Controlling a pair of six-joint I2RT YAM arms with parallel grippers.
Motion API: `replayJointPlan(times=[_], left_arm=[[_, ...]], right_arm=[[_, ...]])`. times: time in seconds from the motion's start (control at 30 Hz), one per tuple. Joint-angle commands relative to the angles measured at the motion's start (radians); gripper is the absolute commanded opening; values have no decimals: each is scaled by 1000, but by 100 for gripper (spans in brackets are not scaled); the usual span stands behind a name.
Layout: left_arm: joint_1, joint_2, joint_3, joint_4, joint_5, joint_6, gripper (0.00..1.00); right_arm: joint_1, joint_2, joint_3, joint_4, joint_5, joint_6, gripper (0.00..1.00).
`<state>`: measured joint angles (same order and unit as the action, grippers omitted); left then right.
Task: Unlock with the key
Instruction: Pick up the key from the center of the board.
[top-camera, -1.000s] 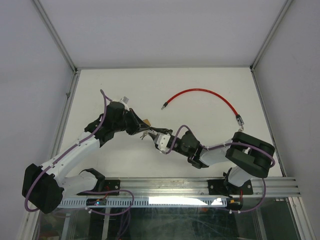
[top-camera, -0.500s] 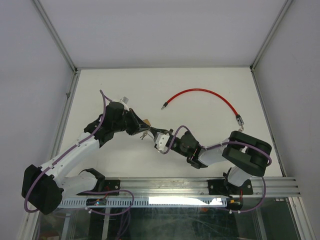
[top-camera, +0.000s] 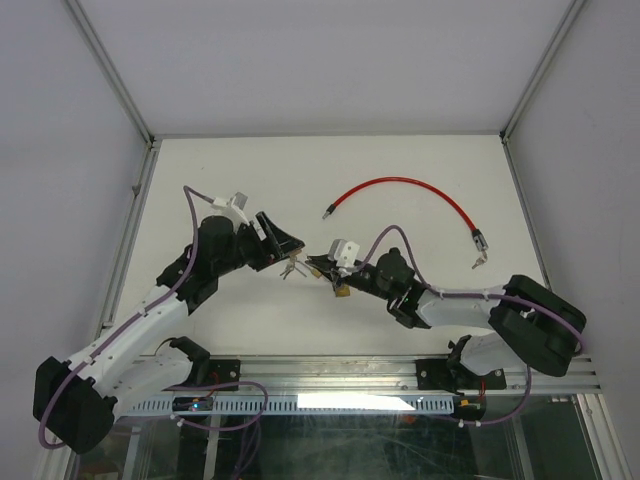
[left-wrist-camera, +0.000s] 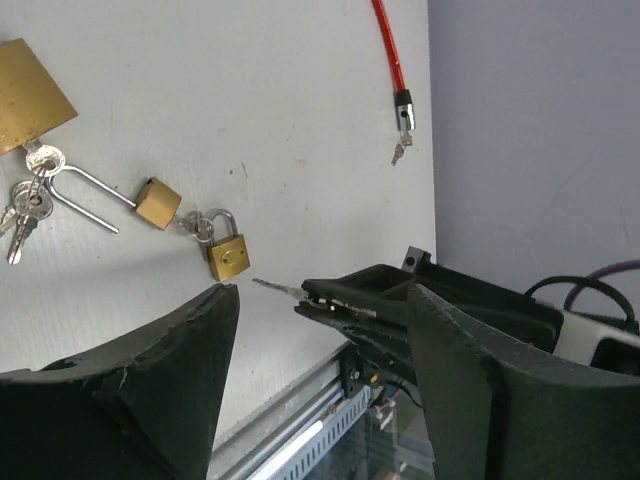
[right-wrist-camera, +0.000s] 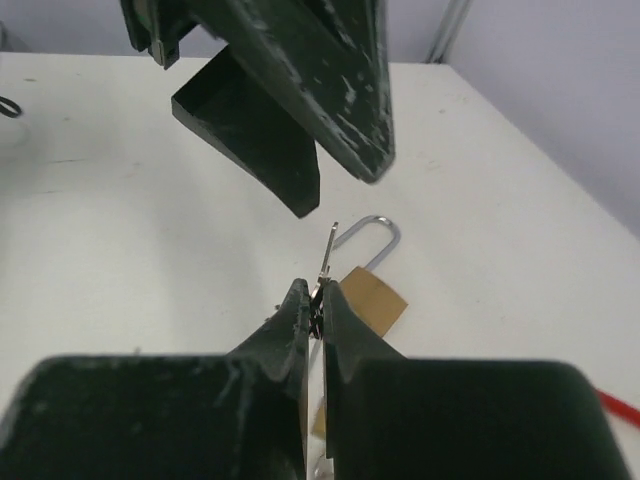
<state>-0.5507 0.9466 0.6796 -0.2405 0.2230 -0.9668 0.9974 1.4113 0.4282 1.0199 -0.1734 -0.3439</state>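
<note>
My right gripper (right-wrist-camera: 315, 296) is shut on a small silver key (right-wrist-camera: 326, 258), whose blade pokes out past the fingertips. The same key (left-wrist-camera: 277, 289) shows in the left wrist view, held above the table. A small brass padlock (right-wrist-camera: 372, 300) lies on the table just beyond the key, its shackle away from me. My left gripper (left-wrist-camera: 320, 300) stands open with its fingers (right-wrist-camera: 300, 90) on either side of the right gripper's tip, touching nothing. From above, the left gripper (top-camera: 283, 243) and right gripper (top-camera: 320, 268) face each other mid-table.
A long-shackle brass padlock (left-wrist-camera: 157, 202), a bunch of keys (left-wrist-camera: 28, 200) and a larger brass lock body (left-wrist-camera: 30, 80) lie to the left. A red cable (top-camera: 405, 185) arcs across the far right. The table's near edge rail (top-camera: 400, 372) is close.
My left gripper has opened and risen a little. The right gripper has shut on the key and now holds it alone; the right arm has risen slightly.
</note>
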Motion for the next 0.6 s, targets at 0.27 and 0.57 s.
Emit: replayJointPlan(times=[0.27,0.57], left_arm=[[-8,-117,-262,694,233,210,78],[-8,43,-327,1068,405,151,72]], right_arm=[[-187,-161,67,-284,-196,266,0],[-243,-202,76,-228,-657,630,0]])
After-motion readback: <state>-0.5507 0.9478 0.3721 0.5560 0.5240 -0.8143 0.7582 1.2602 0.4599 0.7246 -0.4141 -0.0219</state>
